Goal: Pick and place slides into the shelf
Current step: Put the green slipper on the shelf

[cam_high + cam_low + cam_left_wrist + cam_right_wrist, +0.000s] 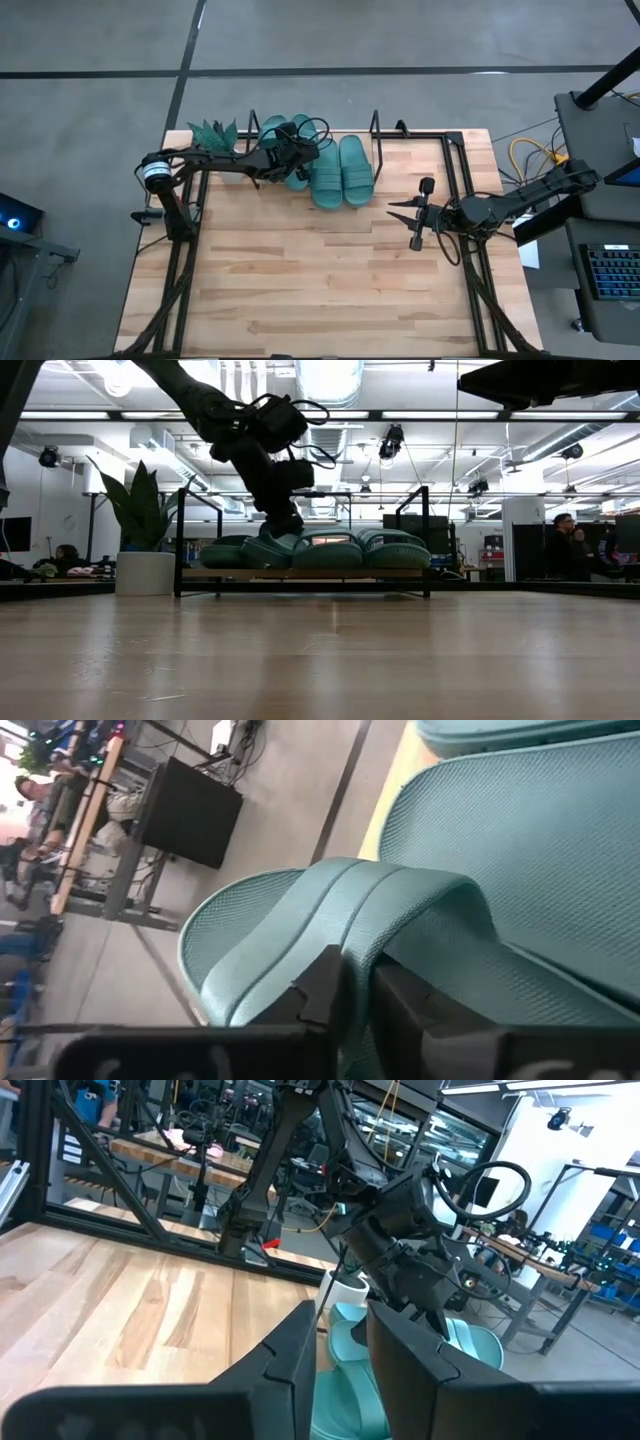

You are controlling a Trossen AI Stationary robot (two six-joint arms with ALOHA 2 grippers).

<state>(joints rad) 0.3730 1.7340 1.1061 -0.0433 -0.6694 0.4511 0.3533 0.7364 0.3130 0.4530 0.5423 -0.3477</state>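
Left hand (293, 160) over shelf (300, 573), clamped on slide (330, 920) strap; right hand (402, 212) idle, fingers slightly apart.

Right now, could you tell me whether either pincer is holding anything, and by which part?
The left pincer pinches a sandal by its strap; the right pincer holds nothing.

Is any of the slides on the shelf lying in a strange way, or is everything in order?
One thing stands out: the slide held by the left gripper, shut on its strap, sits tilted and overlaps its neighbour at the shelf's plant end. The two slides at the other end lie flat, side by side.
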